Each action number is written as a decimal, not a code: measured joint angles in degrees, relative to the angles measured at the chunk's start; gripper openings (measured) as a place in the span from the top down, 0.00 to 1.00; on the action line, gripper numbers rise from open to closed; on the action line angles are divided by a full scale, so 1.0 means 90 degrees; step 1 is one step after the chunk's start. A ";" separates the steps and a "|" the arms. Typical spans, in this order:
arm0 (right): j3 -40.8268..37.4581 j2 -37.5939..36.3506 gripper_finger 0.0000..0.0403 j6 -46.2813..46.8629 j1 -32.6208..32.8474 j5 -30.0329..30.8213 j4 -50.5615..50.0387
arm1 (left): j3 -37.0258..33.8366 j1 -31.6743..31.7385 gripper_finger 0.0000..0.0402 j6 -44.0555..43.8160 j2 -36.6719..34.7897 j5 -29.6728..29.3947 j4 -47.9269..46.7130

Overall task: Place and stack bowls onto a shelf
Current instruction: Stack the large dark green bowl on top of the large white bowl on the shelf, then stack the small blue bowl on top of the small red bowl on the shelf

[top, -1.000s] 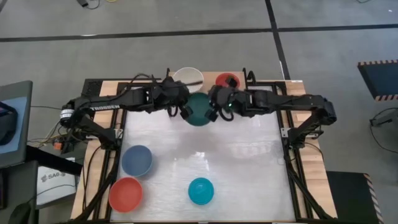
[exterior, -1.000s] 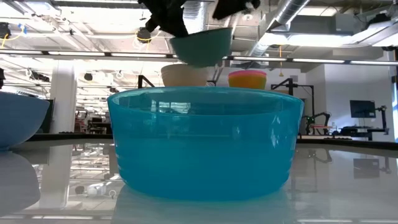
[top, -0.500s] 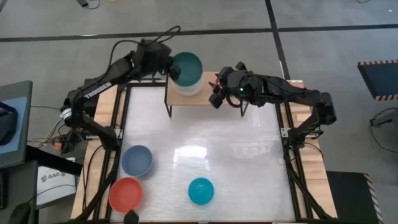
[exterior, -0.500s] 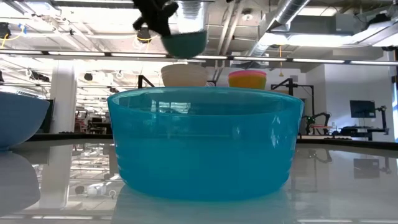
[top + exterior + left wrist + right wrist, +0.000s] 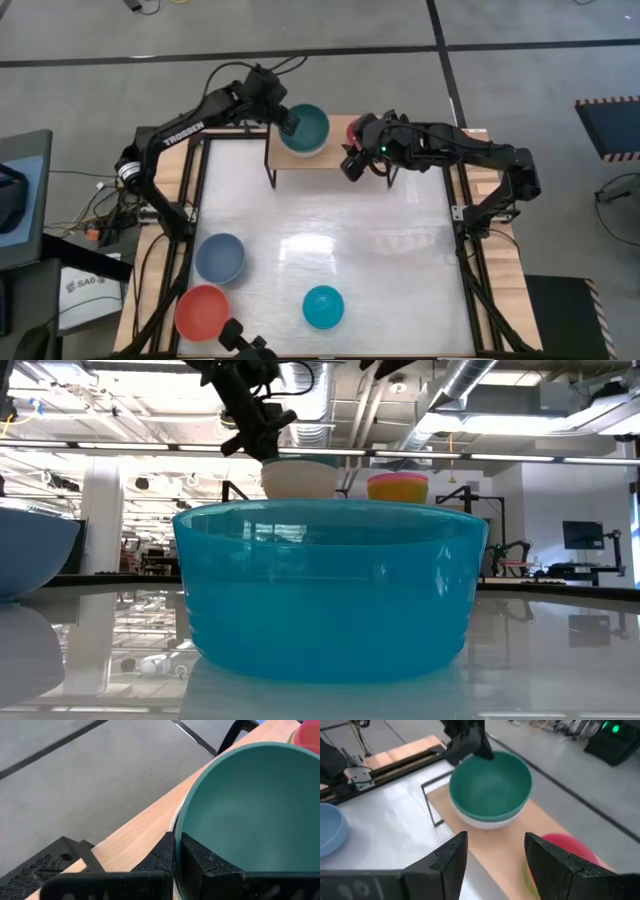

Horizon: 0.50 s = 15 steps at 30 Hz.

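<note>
From above, the shelf (image 5: 330, 160) stands at the far edge of the white tabletop (image 5: 380, 250), midway between the far corners. The left gripper (image 5: 288, 120) is clamped on the rim of the dark teal bowl (image 5: 305, 127), which sits nested in the white bowl (image 5: 300, 150) at the shelf's left end. The right gripper (image 5: 350, 160) hangs with its fingers spread and nothing between them, over the shelf's front edge near its right end, just beside the pink bowl (image 5: 353, 129). The slate-blue bowl (image 5: 220, 257) and the red-orange bowl (image 5: 202, 311) lie near the tabletop's near left corner, and the cyan bowl (image 5: 323, 306) lies by the middle of the near edge. In the low view the cyan bowl (image 5: 330, 590) fills the foreground, with the slate-blue bowl (image 5: 30, 555) at the left; behind them the white bowl (image 5: 298, 480) shows on the shelf with the left gripper (image 5: 258, 430) at its rim, and next to it a stack with the pink bowl (image 5: 398, 478) on top of a yellow one (image 5: 398, 490). The left wrist view shows that gripper's fingers (image 5: 200, 862) pinching the teal bowl's wall (image 5: 250, 810) over the shelf's wooden top (image 5: 145, 830). The right wrist view looks between its own parted fingers (image 5: 447, 857) at the teal bowl (image 5: 490, 782) in the white bowl (image 5: 490, 822) near the shelf's (image 5: 495, 855) end, the pink bowl (image 5: 567, 847) closer by.
</note>
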 joint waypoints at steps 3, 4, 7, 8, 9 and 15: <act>0.0000 0.0000 0.44 0.0242 0.0005 -0.0077 -0.0270 | 0.0007 0.0000 0.95 -0.0037 0.0002 -0.0005 0.0011; 0.0000 0.0000 0.44 0.0328 0.0003 -0.0115 -0.0354 | 0.0031 0.0008 0.93 -0.0037 0.0000 -0.0006 -0.0006; 0.0000 0.0000 0.44 0.0527 0.0036 -0.0144 -0.0518 | 0.0218 0.0089 0.84 0.0000 -0.0015 -0.0001 -0.0222; 0.0000 0.0000 0.44 0.0538 0.0041 -0.0154 -0.0546 | 0.0301 0.0119 0.82 0.0028 -0.0024 -0.0006 -0.0293; 0.0000 0.0000 0.44 0.0547 0.0047 -0.0195 -0.0577 | 0.0410 0.0154 0.78 0.0068 -0.0027 -0.0010 -0.0383; -0.0362 0.0060 0.44 0.1010 0.0080 -0.1244 -0.0702 | 0.1006 0.0386 0.64 0.0681 -0.0034 -0.0063 -0.0881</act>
